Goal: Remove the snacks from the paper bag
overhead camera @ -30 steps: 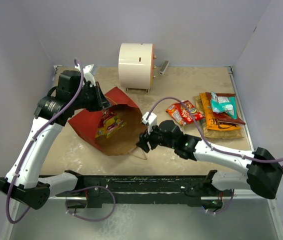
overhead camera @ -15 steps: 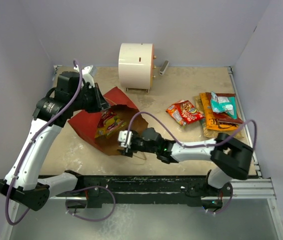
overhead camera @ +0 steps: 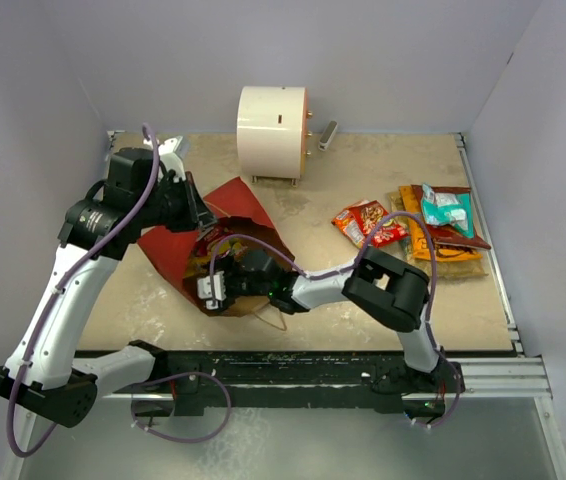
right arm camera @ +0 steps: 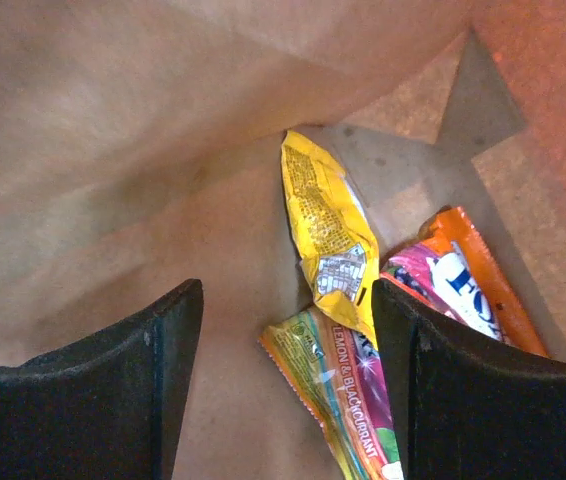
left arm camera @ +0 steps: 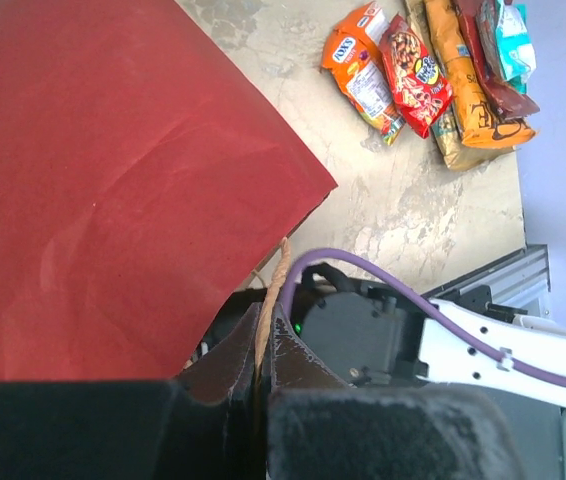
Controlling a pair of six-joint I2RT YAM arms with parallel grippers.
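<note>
Paper bag (overhead camera: 163, 245): lying on its side at the left of the table (overhead camera: 363, 290), long axis running far-left to near-right, mouth facing near-right. Left gripper (left arm camera: 265, 350): fingers pinching closed on its twine handle. Right gripper (right arm camera: 288, 330): reaching inside, fingers spread wide, gripping nothing, facing a yellow packet (right arm camera: 328, 235) whose long axis is pointing deeper into the bag.

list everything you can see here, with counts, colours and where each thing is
paper bag: one, red outside, brown inside, lying left of centre, mouth open
packets in the bag: three visible, yellow, green-pink, orange-pink, deep inside
packets on the table: six, orange-white, red, gold, orange, dark red, teal, right side
white cylinder: one, far edge
table: one, beige
left gripper: shut on the paper bag's twine handle
right gripper: open, inside the bag
</note>
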